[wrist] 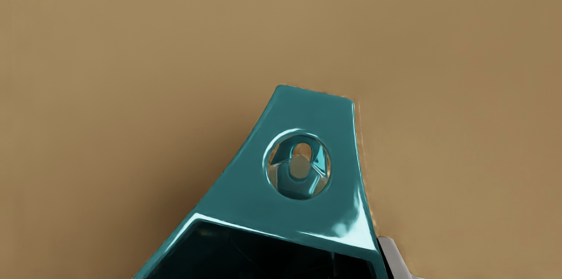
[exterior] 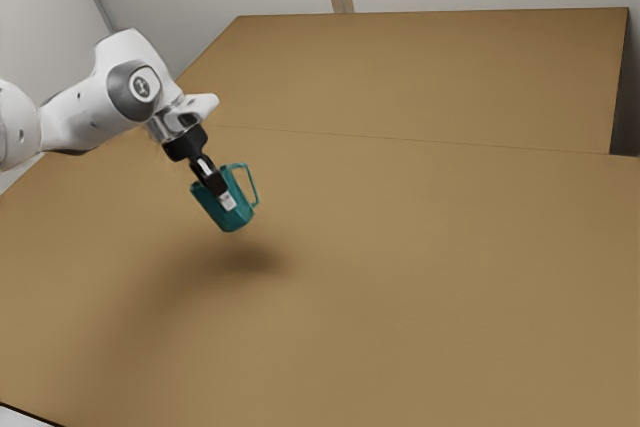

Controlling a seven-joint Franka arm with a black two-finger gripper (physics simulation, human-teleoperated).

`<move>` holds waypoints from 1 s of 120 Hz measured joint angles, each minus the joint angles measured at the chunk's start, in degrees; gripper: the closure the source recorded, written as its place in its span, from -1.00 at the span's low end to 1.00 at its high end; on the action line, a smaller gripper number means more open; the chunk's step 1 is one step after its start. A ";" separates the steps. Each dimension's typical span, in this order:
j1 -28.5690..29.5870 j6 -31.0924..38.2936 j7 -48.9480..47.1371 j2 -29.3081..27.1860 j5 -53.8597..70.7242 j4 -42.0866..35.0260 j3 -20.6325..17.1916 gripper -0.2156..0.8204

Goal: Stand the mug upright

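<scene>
1. Gripper (exterior: 226, 199) is clamped on the mug (exterior: 238, 218), tilted above the table (exterior: 430, 277).
2. It should level the base before touchdown, handle (exterior: 254, 188) clear.
3. Lower slowly; release only once seated flat.

The glossy teal, smooth-walled, angular mug with a loop handle (exterior: 226, 213) hangs aloft, tilted, at nine o'clock from the exterior view's centre: mouth toward ten or eleven o'clock, base toward four or five, handle toward one or two.
</scene>
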 joint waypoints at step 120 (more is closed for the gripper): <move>-1.85 26.98 -32.87 7.40 21.89 -3.41 -0.18 -0.22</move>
